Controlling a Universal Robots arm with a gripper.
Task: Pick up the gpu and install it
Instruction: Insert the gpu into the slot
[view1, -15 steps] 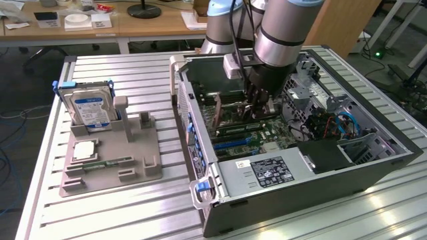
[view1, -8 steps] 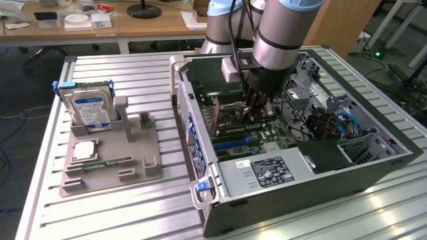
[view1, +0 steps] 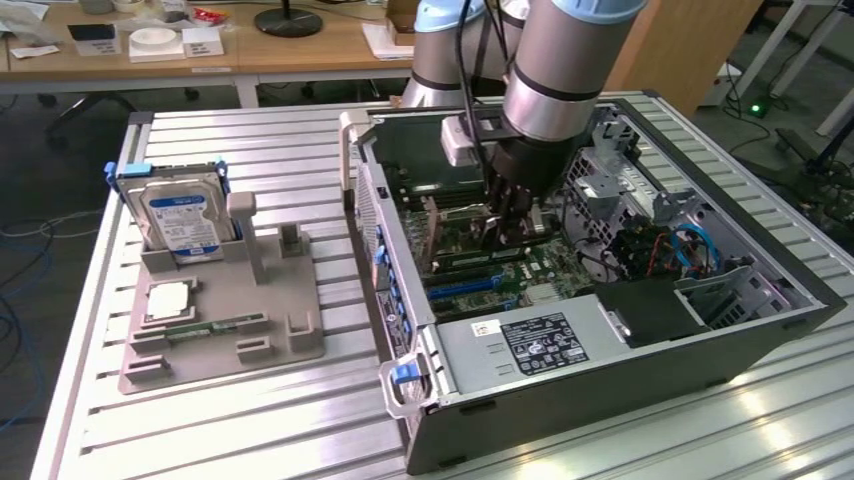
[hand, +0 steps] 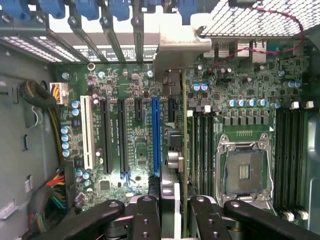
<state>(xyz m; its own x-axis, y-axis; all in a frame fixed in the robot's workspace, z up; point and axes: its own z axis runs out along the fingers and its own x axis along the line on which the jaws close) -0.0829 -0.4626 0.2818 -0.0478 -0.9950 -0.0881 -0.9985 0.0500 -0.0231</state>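
The tool (hand: 172, 215) is clenched on the gpu (hand: 175, 150), which stands on edge between its fingers (hand: 145, 212) and runs straight ahead of them, low inside the open computer case (view1: 641, 360). The card's silver bracket (hand: 180, 50) is at the end farthest from the tool. The long blue slot (hand: 156, 130) lies just to one side of the card, not clearly under it. Pressed down while offset, the connector edge could jam on the slot wall or strike the capacitors (hand: 200, 86) beside it. The bracket could also catch on the rear frame and twist the card in the grasp.
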